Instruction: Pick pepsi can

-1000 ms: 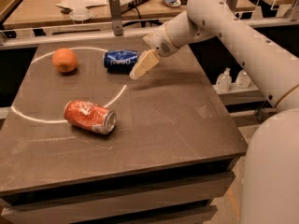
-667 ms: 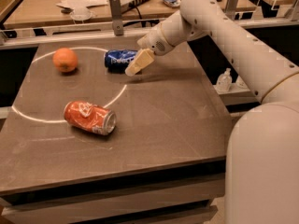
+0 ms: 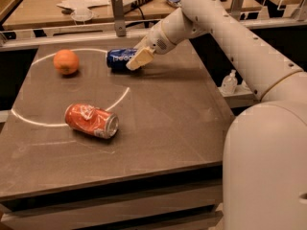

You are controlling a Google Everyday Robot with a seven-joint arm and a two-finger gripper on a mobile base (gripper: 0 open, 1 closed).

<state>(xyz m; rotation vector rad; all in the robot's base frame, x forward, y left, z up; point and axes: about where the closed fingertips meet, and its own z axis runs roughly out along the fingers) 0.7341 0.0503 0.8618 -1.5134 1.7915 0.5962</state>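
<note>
Where the surface (image 3: 168, 123) shows its white arc, upper middle of frame: pepsi can (image 3: 118, 60), on its side, long axis left-right. Gripper (image 3: 139, 59) overlaps its right end, so the can extends leftward. Gripper apart or together: apart.

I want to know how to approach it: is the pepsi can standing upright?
No, the pepsi can lies on its side on the table, with the gripper at its end nearer the arm.
</note>
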